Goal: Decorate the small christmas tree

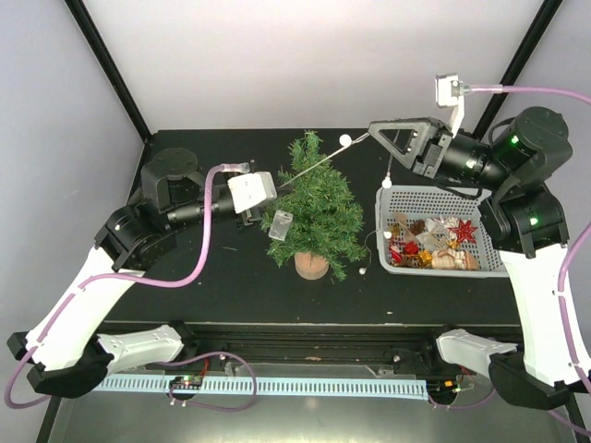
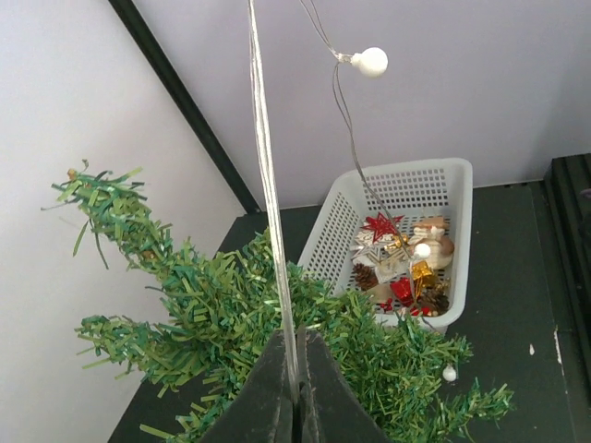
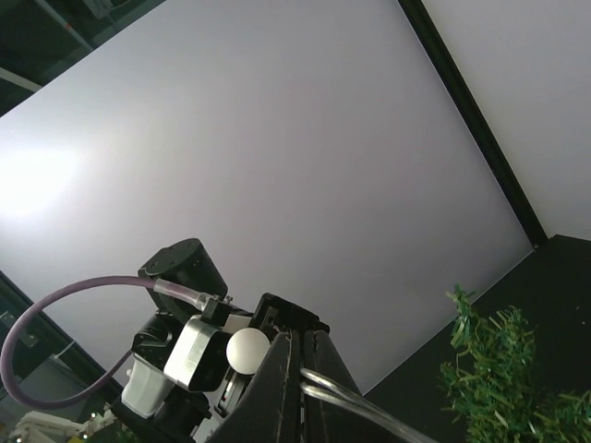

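On the left, our left gripper (image 2: 295, 369) is pressed together on a thin silvery light string (image 2: 270, 185), pinching it just above the foliage. Below it a small clear box (image 1: 280, 224), likely the string's battery case, hangs against the branches. The small christmas tree (image 1: 314, 208) stands upright near the middle of the black table (image 1: 203, 277) on its round tan base (image 1: 312, 266), between the two grippers. We judge it light and top-heavy for so small a foot. The bristly branches will bend and spring back, but a sideways tug from the wire could tip or slide the whole tree. If we must steady it, the stem just above the base looks the firmest place, since the tip is soft and gives way. The string itself looks thin, springy and apt to snag on the needles, so it wants laying down slack rather than pulling taut. It runs up and to the right from the left gripper across the upper branches, carrying a white bulb (image 1: 345, 140), to our right gripper (image 1: 373, 130), which is also closed on the wire and raised above the table. More bulbs dangle to the right of the tree, one (image 1: 362, 271) low down near the base. Further right sits a white basket (image 1: 406, 196) holding ornaments, a red star (image 1: 462, 229) among them. It is just beside the tree's right-hand branches, and the hanging wire passes between the two, where we think it could catch on the basket rim
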You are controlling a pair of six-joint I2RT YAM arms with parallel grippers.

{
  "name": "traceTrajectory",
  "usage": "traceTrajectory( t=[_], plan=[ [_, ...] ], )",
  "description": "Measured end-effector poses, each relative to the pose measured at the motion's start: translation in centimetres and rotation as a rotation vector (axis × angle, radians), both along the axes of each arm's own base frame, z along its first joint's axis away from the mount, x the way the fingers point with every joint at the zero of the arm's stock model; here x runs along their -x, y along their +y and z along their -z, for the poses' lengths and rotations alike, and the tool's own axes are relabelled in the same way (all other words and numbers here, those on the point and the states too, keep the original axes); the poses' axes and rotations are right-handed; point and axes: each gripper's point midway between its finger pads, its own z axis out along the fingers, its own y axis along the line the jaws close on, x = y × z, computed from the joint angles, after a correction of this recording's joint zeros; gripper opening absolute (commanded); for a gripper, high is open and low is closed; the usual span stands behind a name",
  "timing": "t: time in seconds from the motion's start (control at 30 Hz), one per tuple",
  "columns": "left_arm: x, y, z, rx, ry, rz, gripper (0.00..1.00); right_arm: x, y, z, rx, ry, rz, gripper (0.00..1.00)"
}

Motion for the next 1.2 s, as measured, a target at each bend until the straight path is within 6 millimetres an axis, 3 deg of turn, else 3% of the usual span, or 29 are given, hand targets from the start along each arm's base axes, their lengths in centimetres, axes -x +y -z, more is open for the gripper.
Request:
traceTrajectory(
  t=[0.37,0.8,1.03,1.2],
  plan=[
    [-0.4,0.7,0.8,0.022,0.046,-0.012,0.01,-1.6,1.2,0.3,0.012,0.03,-0.017,0.04],
    [-0.1,1.4,-1.1,0.095,0.013,-0.003,0.02,-1.6,1.4,-2.7,0.02,-0.016,-0.021,0.06],
    [0.6,0.4,2.7,0.088,0.14,0.079,0.02,-4.3,2.5,-0.9,0.044,0.05,-0.024,0.06],
    [0.9,-0.3,5.3,0.074,0.227,0.126,0.01,-4.9,2.8,-0.3,0.052,0.07,-0.025,0.05]
  ],
)
